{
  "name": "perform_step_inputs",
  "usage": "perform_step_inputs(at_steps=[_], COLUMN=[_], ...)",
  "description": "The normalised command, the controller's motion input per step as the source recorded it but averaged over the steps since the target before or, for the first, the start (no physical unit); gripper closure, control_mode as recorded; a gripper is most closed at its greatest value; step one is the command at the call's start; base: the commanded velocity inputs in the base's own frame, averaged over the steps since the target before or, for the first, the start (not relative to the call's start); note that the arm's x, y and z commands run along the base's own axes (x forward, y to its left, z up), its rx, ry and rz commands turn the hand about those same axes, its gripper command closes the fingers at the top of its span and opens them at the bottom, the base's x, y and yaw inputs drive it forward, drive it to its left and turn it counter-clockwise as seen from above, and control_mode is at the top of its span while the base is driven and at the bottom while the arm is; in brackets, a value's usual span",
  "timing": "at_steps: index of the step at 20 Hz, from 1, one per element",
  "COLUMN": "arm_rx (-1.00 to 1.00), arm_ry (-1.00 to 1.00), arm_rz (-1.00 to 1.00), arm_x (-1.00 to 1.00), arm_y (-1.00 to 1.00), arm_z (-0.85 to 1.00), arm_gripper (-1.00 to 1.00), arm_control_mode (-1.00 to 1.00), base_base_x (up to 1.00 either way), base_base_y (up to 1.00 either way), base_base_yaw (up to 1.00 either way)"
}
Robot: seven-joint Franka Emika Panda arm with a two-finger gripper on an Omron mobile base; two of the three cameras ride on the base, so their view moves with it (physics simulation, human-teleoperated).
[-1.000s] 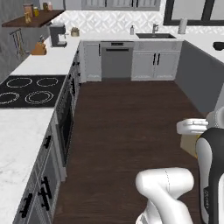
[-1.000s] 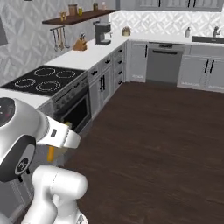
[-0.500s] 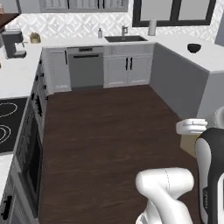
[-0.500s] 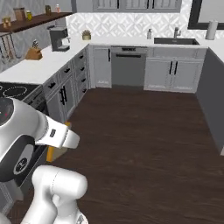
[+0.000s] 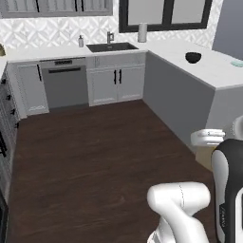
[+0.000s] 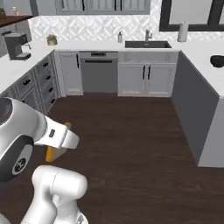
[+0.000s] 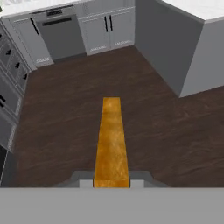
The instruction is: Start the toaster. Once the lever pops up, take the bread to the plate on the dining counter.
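Left base view: I'm facing the dining surface (image 5: 209, 71), which is stretching from twelve o'clock toward three o'clock, with a dark bowl (image 5: 192, 57) sitting on it. The plate (image 5: 237, 63) is peeking in as a pale sliver at the far three o'clock edge. My arm is folding up at five o'clock, forearm pointing toward three, and a tan corner of the bread (image 5: 204, 155) is showing just under the wrist.

Right base view: my arm is hunching at seven o'clock, elbow high, wrist angling down toward the floor. The bread is poking out below the wrist, hanging over dark floorboards, well apart from any surface. The sink (image 6: 147, 44) is sitting at twelve o'clock, the coffee machine (image 6: 16, 43) at ten.

Hand view: I'm clamping my tool (image 7: 111, 183) onto the bread, jaws closed on its bottom edge, the slice standing edge-on and stretching away toward twelve o'clock. The grey side of the dining surface is rising at one to two o'clock.

What I'm worrying about: I'm pinching only a narrow end of the slice, so a jolt could swing it or slip it out onto the floor. The bowl is sitting near my route to the plate; reaching low over the surface could mean clipping it. Coming in tight could knock the bread against the corner of the surface.
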Motion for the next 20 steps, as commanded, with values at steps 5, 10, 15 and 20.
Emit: perform_step_inputs(at_steps=[5, 10, 15, 20], arm_rx=[0.00, 0.00, 0.00, 0.00], arm_ry=[0.00, 0.00, 0.00, 0.00], arm_rz=[0.00, 0.00, 0.00, 0.00], arm_x=[0.00, 0.00, 0.00, 0.00], arm_y=[0.00, 0.00, 0.00, 0.00], arm_z=[0.00, 0.00, 0.00, 0.00], arm_gripper=[1.00, 1.00, 1.00, 1.00], arm_control_mode=[1.00, 1.00, 1.00, 1.00], base_base_x=[1.00, 1.00, 0.76, 0.37], base_base_y=[-0.65, -0.93, -1.00, -1.00], base_base_yaw=[-0.09, 0.00, 0.03, 0.07])
